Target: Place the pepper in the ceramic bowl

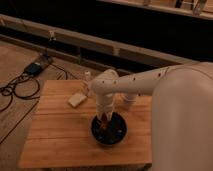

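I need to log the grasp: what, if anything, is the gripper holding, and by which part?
The gripper, over the bowl, seems to hold the pepper; by which part cannot be told.

The gripper (pixel 104 120) hangs low over the ceramic bowl (pixel 109 129), and the white arm blocks access from the right and rear. A small pale object (pixel 77 99) lies on the wooden table (pixel 55 135) toward its rear left, and a white cup (pixel 129 98) stands behind the bowl. The tabletop's left and front stretches offer 2 open approaches.
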